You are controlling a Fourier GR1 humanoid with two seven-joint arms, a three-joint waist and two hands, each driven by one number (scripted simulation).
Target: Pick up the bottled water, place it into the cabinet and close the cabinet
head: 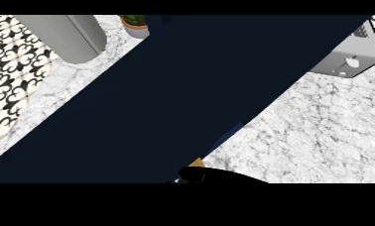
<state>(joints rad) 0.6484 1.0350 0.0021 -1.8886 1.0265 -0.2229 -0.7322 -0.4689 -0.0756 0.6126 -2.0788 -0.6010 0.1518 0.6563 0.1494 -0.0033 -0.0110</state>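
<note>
Most of the view is filled by a big dark blue panel (183, 96) that runs slantwise from the lower left of the frame to the upper right. It is probably the cabinet's door, seen from very close, but this cannot be told for sure.

The bottled water is not seen anywhere. It may be hidden behind the panel or already inside the cabinet; which one cannot be told.

A black hand (216, 175) is seen at the bottom edge, just right of the middle, so it is most likely the right hand. Only a dark round lump of it shows, so whether it is open or closed, and whether anything is held, cannot be told. A small tan bit (195, 162) sits just above it; what it is cannot be made out. The other hand is not seen.

White marble counter (315, 131) shows at the lower right. A grey round can (70, 36) and a potted plant (134, 23) are at the upper left, and a toaster (344, 59) is at the upper right.

A water bottle is expected to be fairly light, smooth and slippery. Thin plastic can be squashed, and a round bottle rolls if tipped over. It is best held around the middle of its body, not by the cap.
</note>
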